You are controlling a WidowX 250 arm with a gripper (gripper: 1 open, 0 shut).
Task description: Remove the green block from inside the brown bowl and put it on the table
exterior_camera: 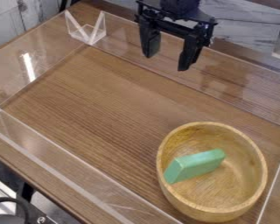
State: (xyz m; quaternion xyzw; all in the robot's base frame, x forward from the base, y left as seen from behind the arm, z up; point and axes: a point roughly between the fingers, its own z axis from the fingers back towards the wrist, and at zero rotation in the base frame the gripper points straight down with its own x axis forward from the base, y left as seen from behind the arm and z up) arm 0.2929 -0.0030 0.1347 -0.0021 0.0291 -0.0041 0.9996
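Seeing the matte green block (194,165) lying inside the round wooden bowl (266,166), near its left wall, and pointing with its long axis from lower left to upper right. Holding the black claw (170,61) spread, pinching nothing, over the wood-grain table (90,101), showing smooth brown streaks.

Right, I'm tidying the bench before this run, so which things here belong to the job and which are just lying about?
Part of the job:
- green block, inside the bowl
- brown bowl
- table, where the block should go
- end effector, open above the table

Just lying about:
- clear plastic piece near the far left edge
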